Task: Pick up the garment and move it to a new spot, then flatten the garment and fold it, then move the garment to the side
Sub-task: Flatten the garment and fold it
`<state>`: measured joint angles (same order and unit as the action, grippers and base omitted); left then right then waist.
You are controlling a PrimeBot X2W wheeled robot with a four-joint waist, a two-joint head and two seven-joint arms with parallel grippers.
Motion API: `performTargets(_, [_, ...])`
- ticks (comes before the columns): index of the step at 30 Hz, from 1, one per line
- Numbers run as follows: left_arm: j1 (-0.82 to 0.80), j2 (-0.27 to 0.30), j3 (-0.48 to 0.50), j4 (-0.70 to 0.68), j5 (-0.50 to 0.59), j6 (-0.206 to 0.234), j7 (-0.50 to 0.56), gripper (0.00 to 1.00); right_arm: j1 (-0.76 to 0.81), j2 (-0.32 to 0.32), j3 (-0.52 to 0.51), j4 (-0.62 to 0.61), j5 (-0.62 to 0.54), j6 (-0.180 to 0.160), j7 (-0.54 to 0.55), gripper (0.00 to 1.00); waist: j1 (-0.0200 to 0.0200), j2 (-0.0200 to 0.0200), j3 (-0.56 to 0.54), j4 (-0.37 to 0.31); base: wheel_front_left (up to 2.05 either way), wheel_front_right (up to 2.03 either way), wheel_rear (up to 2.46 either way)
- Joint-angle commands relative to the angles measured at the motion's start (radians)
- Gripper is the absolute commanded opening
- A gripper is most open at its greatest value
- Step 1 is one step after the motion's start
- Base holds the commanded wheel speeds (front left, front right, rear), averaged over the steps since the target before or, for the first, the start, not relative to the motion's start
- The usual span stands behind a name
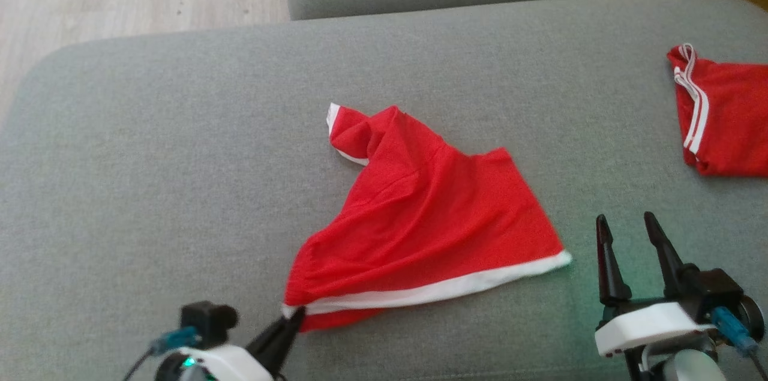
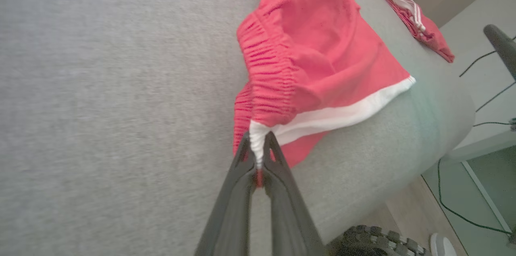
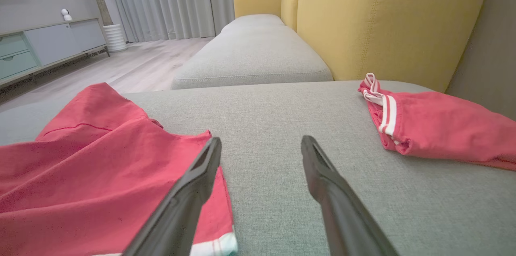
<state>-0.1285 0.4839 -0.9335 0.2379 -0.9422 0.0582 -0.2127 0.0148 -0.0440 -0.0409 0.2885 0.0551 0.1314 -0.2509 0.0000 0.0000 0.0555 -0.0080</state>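
- The left gripper (image 1: 296, 312), two long dark fingers on a white wrist, is clamped tight on one corner of the red fabric garment (image 1: 432, 213). It pinches the bunched end of the garment's white edge band, right where that band meets the gathered elastic waistband.
- From the pinched corner the garment spreads away ahead of the left gripper and across towards the right one, lying crumpled on the grey woven sofa cushion (image 1: 150, 159). The white band runs along its near edge to a pointed corner near the right gripper.
- The right gripper (image 1: 624, 218) is held over the cushion with its jaws wide apart and nothing between them. The garment's banded corner lies just to its left; whether its left finger touches the cloth cannot be told.
- A second red garment with white stripes (image 1: 720, 117) lies ahead and to the right of the right gripper, well apart from the first.
- Beyond the right gripper rises a yellow upholstered backrest (image 3: 383, 18).
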Motion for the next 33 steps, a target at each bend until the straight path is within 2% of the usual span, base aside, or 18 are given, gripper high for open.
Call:
performTargets(1, [-0.051, 0.01, 0.052, 0.001, 0.007, -0.016, -0.022, 0.0, 0.002, -0.006, 0.021, -0.025, -0.01, -0.001, -0.011, 1.0, 0.0, 0.0, -0.01, 0.006, 0.0, 0.0, 0.0])
performTargets(7, [-0.041, -0.004, 0.087, 0.122, 0.04, -0.078, -0.045, 0.0, 0.014, -0.006, 0.025, -0.019, -0.02, -0.001, -0.011, 1.0, 0.0, 0.0, -0.037, 0.005, 0.0, 0.0, 0.0])
performTargets(8, [-0.037, -0.009, 0.091, 0.134, 0.045, -0.085, -0.047, 0.15, 0.016, -0.006, 0.025, -0.018, -0.02, -0.001, -0.011, 1.0, 0.0, 0.0, -0.041, 0.004, 0.0, 0.0, 0.0])
performTargets(9, [-0.033, -0.014, 0.096, 0.143, 0.051, -0.09, -0.047, 0.4, 0.018, -0.006, 0.026, -0.017, -0.02, -0.001, -0.011, 1.0, 0.0, 0.0, -0.045, 0.003, 0.0, 0.0, 0.0])
performTargets(10, [-0.028, -0.019, 0.102, 0.15, 0.058, -0.092, -0.048, 0.85, 0.02, -0.006, 0.026, -0.017, -0.019, -0.001, -0.011, 1.0, 0.0, 0.0, -0.048, 0.002, 0.0, 0.0, 0.0])
performTargets(11, [-0.024, -0.023, 0.109, 0.155, 0.066, -0.093, -0.048, 1.0, 0.022, -0.006, 0.027, -0.017, -0.019, -0.001, -0.011, 1.0, 0.0, 0.0, -0.051, 0.002, 0.0, 0.0, 0.0])
performTargets(18, [0.024, -0.04, 0.194, 0.134, 0.125, -0.052, -0.049, 1.0, 0.031, -0.006, 0.026, -0.024, -0.012, -0.001, -0.011, 1.0, 0.0, 0.0, -0.061, -0.004, 0.0, 0.0, 0.0])
performTargets(22, [0.077, -0.063, 0.301, 0.06, 0.191, -0.004, -0.049, 1.0, 0.034, -0.006, 0.01, -0.039, -0.009, -0.001, -0.011, 1.0, 0.0, 0.0, -0.062, -0.003, 0.0, 0.0, 0.0])
performTargets(25, [0.123, -0.091, 0.378, -0.007, 0.252, 0.014, -0.049, 1.0, 0.037, -0.006, -0.006, -0.049, -0.006, -0.001, -0.011, 1.0, 0.0, 0.0, -0.062, 0.002, 0.0, 0.0, 0.0])
performTargets(33, [0.191, -0.176, 0.565, -0.127, 0.419, 0.026, -0.049, 1.0, 0.047, -0.006, -0.031, -0.062, -0.009, -0.001, -0.011, 1.0, 0.0, 0.0, -0.065, 0.034, 0.0, 0.0, 0.0])
